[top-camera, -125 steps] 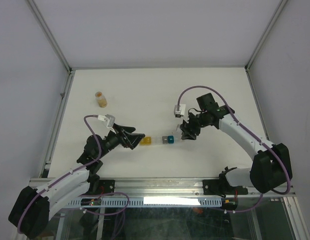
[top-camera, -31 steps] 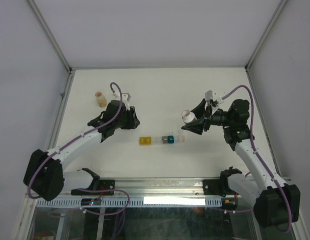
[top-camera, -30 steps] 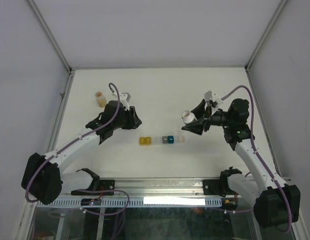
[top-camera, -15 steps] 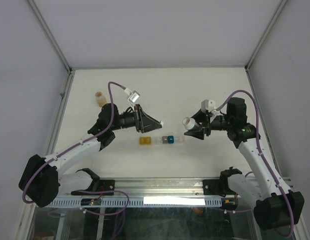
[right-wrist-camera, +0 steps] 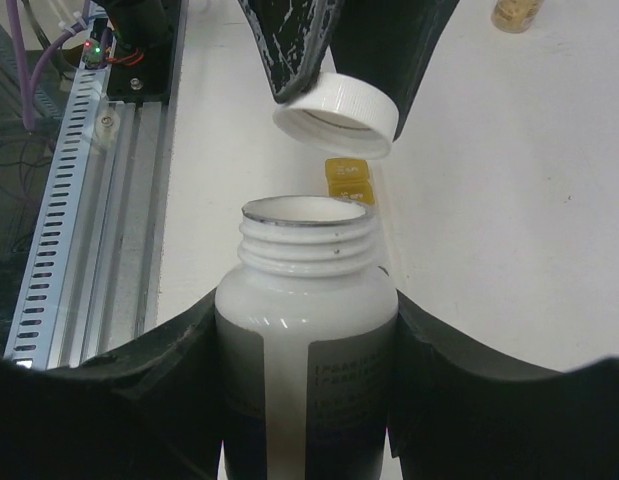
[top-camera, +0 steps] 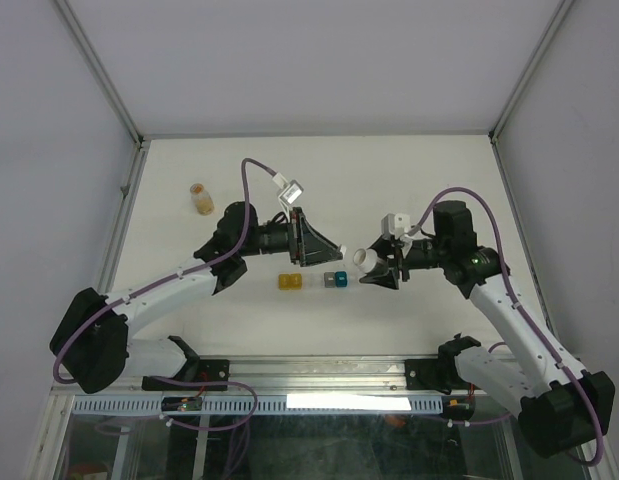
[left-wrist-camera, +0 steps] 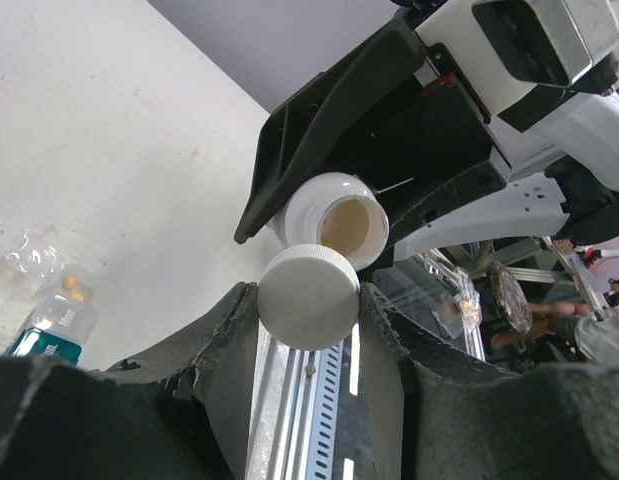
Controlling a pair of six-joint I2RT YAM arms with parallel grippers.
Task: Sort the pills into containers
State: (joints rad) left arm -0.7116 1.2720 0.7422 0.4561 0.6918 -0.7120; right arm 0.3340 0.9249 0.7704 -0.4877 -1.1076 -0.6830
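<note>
Right wrist view, nearest first: the right gripper [right-wrist-camera: 307,312] is clamped around the body of a white bottle [right-wrist-camera: 307,265], one finger on each side, and the bottle's threaded mouth is uncovered. Just beyond the mouth, at 12 o'clock and clear of it, a white cap [right-wrist-camera: 336,112] is pinched narrowly between the black fingers of the left gripper [left-wrist-camera: 309,305]. Past the cap lies the yellow end of the strip of containers [top-camera: 323,280], flat on the white table [top-camera: 409,170]. In the left wrist view the cap sits at the fingertips with the open bottle mouth just behind it at 1 o'clock, and the teal and clear compartments show at 8 o'clock; one clear compartment seems to hold a small yellow piece, too small to identify. From the top view, the strip lies closer to the arm bases than the two grippers, at 6 o'clock of the spot where they meet, yellow end to the left and teal toward the right. A small amber bottle [top-camera: 201,198] stands well apart, at 10 o'clock of the strip, toward the table's far left.
</note>
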